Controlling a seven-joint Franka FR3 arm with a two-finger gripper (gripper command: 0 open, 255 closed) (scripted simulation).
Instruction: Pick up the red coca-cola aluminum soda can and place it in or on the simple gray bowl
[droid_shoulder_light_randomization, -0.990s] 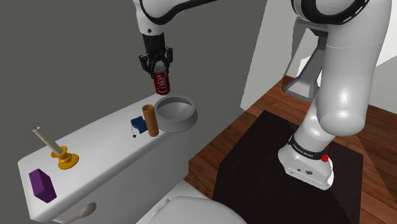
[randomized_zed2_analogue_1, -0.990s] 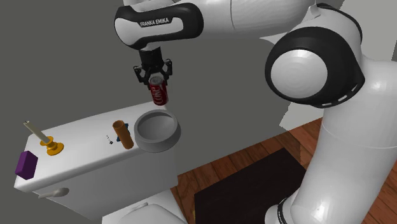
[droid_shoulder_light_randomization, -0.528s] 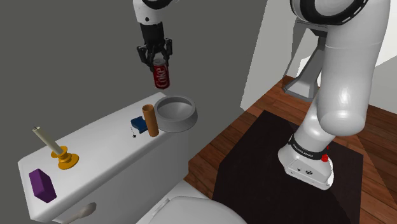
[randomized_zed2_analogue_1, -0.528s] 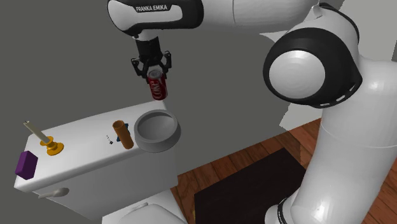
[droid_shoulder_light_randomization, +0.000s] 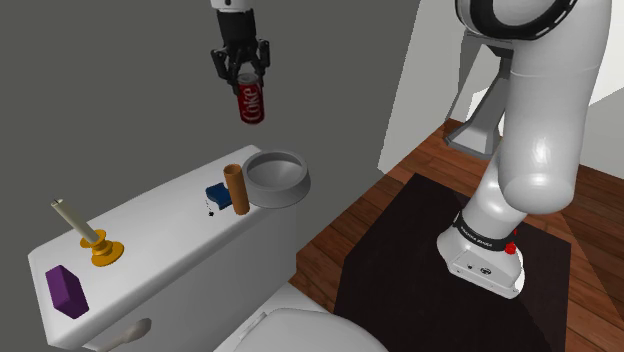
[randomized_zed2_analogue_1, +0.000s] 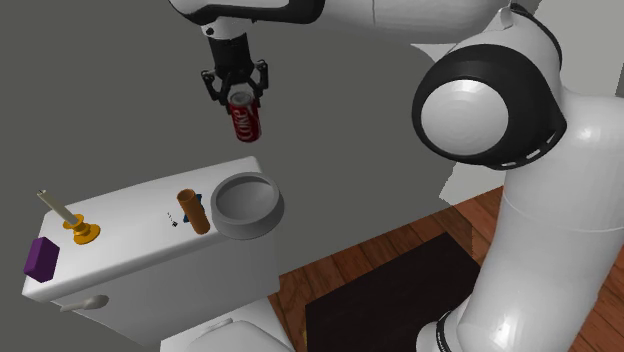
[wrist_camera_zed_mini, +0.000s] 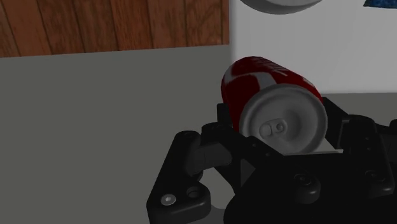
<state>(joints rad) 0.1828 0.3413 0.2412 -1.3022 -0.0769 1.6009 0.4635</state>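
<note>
Jaws clasp red can (droid_shoulder_light_randomization: 251, 104) aloft; wrist view cuts off most of gray bowl (droid_shoulder_light_randomization: 277, 178).

The gripper (droid_shoulder_light_randomization: 243, 82) rose over the last second and carried the red soda can (droid_shoulder_light_randomization: 250, 104) up with it, clasped between its fingers. The can had hung just above the far rim of the grey bowl (droid_shoulder_light_randomization: 277, 178); it ended well above the bowl, with a wide gap between them. It also drifted a little away from the bowl, toward the shoulder view's left.
</note>
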